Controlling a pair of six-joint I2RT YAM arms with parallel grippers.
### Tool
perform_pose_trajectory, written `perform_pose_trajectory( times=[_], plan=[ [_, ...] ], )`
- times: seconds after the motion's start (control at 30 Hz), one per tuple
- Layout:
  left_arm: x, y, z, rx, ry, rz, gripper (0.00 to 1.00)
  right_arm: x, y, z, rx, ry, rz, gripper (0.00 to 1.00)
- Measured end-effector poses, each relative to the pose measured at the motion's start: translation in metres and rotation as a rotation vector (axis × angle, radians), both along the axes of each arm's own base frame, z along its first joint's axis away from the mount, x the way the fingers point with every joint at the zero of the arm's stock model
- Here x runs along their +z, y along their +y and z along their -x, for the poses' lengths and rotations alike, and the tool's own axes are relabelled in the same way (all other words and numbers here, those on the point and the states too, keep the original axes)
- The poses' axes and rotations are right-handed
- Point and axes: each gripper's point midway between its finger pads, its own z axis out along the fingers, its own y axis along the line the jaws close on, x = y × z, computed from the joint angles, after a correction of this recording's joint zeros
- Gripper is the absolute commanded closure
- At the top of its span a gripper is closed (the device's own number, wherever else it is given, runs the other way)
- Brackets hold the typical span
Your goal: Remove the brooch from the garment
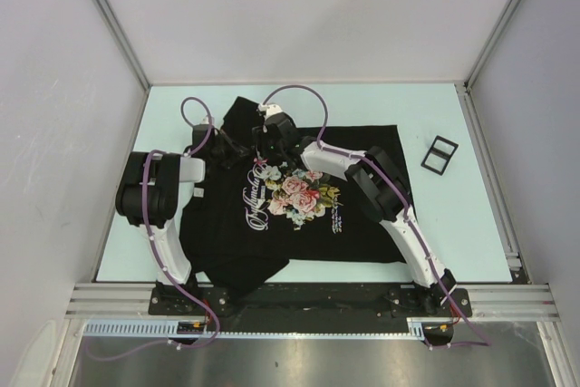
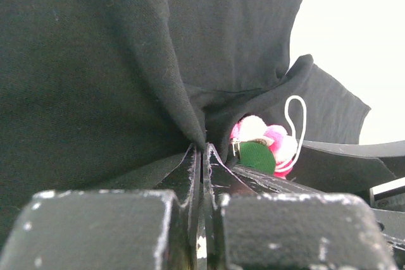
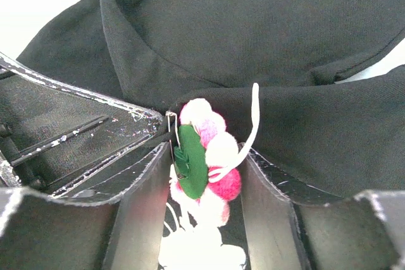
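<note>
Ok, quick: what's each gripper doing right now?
Left gripper: shut on a fold of the garment.
Right gripper: jaws either side of the brooch; cannot tell whether they grip it.

Lab: white panels (image 1: 299, 15), aluminium frame (image 1: 308, 301).

White cursive script (image 1: 256, 201) on black T-shirt (image 1: 362, 224), too small to read
</note>
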Motion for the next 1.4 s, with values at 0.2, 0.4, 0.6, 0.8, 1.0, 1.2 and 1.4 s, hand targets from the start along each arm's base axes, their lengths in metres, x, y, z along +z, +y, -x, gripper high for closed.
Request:
perform_pose_trajectory(
  times=[0.2, 0.4, 0.6, 0.8, 1.0, 1.2, 1.4],
  plan=[
    [0.001, -0.001, 0.000, -0.004, -0.004, 0.003, 0.97, 0.001, 0.003, 0.000, 0.000, 0.001, -0.019, 0.76],
    [0.002, -0.001, 0.000, -0.009, -0.009, 0.003, 0.96, 0.001, 0.007, 0.001, -0.007, 0.011, -0.082, 1.00],
    [0.002, -0.001, -0.001, -0.011, -0.014, 0.002, 0.94, 0.000, 0.007, 0.000, -0.005, 0.024, -0.128, 1.00],
    [0.004, -0.002, -0.001, -0.016, -0.020, 0.006, 0.88, -0.001, 0.004, 0.001, -0.007, 0.019, -0.205, 0.92],
    [0.004, -0.003, -0.001, -0.020, -0.023, 0.009, 0.97, 0.000, 0.002, 0.002, 0.015, 0.075, -0.286, 0.57],
    [0.005, -0.004, -0.001, -0.027, -0.022, 0.012, 1.00, 0.003, -0.009, -0.001, 0.042, 0.166, -0.315, 0.37],
    [0.005, -0.006, 0.000, -0.040, -0.023, 0.014, 1.00, 0.026, -0.006, -0.013, 0.074, 0.162, -0.336, 0.33]
  ],
)
